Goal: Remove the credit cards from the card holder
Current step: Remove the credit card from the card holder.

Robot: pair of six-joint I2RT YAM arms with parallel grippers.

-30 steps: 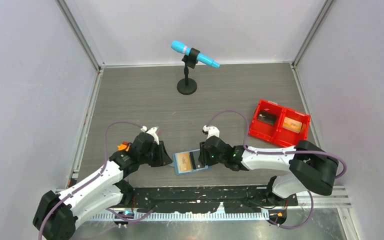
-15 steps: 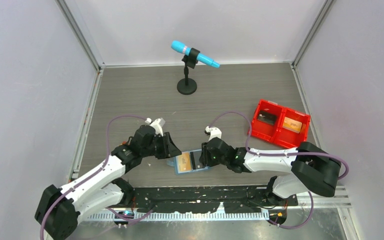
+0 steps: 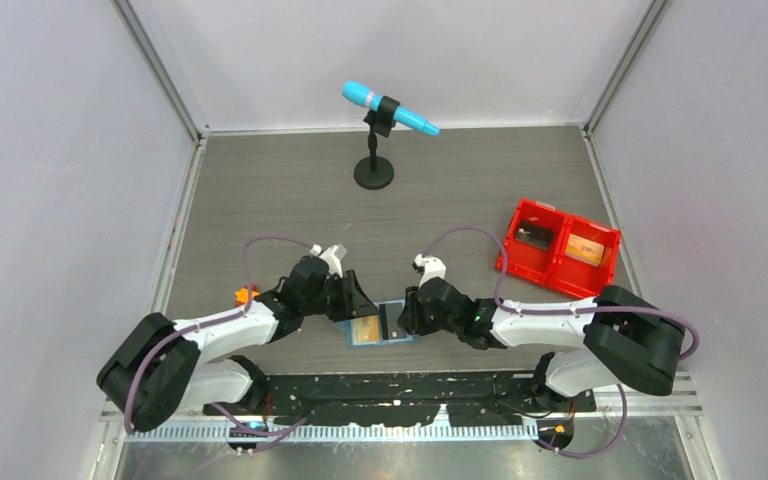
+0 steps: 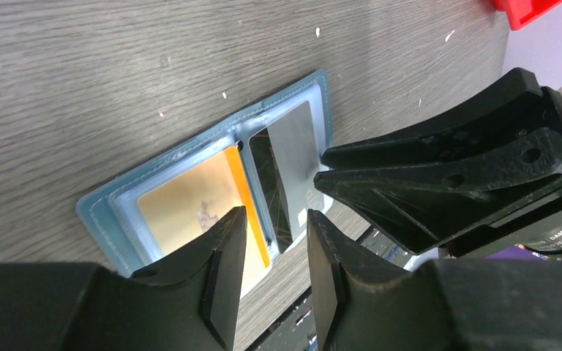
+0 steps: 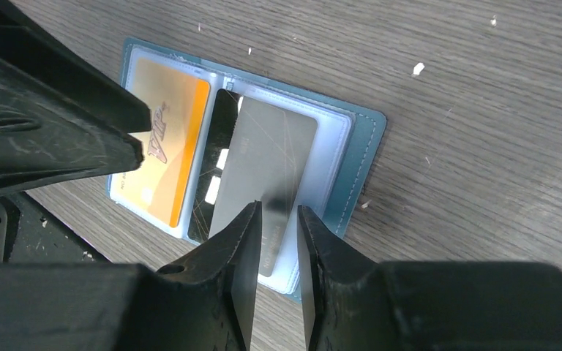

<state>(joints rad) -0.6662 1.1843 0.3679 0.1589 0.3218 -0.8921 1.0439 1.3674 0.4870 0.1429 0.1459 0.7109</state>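
Observation:
The teal card holder (image 3: pixel 406 337) lies open and flat on the table near the front edge. An orange-gold credit card (image 4: pixel 190 205) sits in its left pocket and a silver-grey credit card (image 5: pixel 263 157) in its right pocket, next to a dark strip. My left gripper (image 4: pixel 274 216) hovers open over the holder's middle, nothing between its fingers. My right gripper (image 5: pixel 278 210) is over the silver card's near end, jaws a narrow gap apart and empty. Both grippers face each other across the holder (image 3: pixel 378 326), left gripper (image 3: pixel 355 300) and right gripper (image 3: pixel 407 312).
A red two-compartment bin (image 3: pixel 558 245) with items inside stands at the right. A blue microphone on a black stand (image 3: pixel 374 170) is at the back centre. A small orange object (image 3: pixel 247 295) lies beside the left arm. Enclosure walls ring the table.
My left arm swung right and forward to the card holder, and its jaws widened. My right gripper stayed over the holder and its jaws narrowed slightly.

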